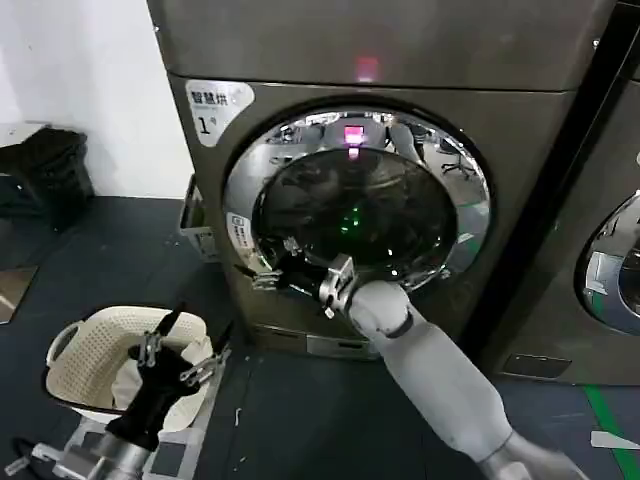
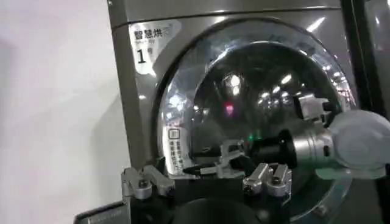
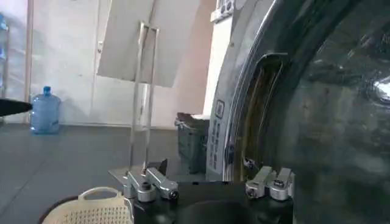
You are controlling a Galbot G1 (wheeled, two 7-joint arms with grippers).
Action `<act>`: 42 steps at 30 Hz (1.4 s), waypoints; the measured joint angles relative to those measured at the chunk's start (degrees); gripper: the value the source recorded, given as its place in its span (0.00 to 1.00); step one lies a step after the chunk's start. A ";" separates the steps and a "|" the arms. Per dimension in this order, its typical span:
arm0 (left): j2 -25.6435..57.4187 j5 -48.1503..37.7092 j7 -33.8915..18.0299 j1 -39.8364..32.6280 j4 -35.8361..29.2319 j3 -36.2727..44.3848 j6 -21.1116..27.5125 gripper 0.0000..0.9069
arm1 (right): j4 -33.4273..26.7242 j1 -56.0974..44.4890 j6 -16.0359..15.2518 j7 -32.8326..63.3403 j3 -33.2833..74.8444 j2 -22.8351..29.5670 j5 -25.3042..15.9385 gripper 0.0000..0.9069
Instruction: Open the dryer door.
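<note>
Door [image 1: 370, 200] edge lies just left of our right gripper [image 1: 268, 272], whose open fingers straddle the chrome rim; left gripper [image 1: 180, 358] idles, open, near the basket [image 1: 85, 350].

Head view: above, facing down at the dryer door [image 1: 368, 200].
Left wrist: faces it, near.
Right wrist: at its rim.

Right hand [image 1: 268, 275] fingertips hidden against the dryer door [image 1: 360, 200] rim.

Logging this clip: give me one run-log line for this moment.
stage: reaching door edge | right gripper: open, at left rim of dryer door | door: looks shut | left gripper: open, idle, low over basket
</note>
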 joint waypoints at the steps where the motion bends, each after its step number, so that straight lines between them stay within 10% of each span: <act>1: 0.01 0.00 0.07 0.00 0.00 -0.02 0.09 1.00 | -0.26 0.19 -0.15 -0.09 -0.07 0.18 0.17 1.00; 22: 3.34 -5.87 2.59 -3.65 2.11 -7.15 7.90 1.00 | 3.20 -0.52 -7.06 -9.22 2.07 -1.09 5.07 1.00; 42: 9.05 -15.46 16.74 -8.45 12.17 -21.49 12.25 1.00 | 11.62 -6.15 -9.24 -24.15 5.80 -5.43 4.58 1.00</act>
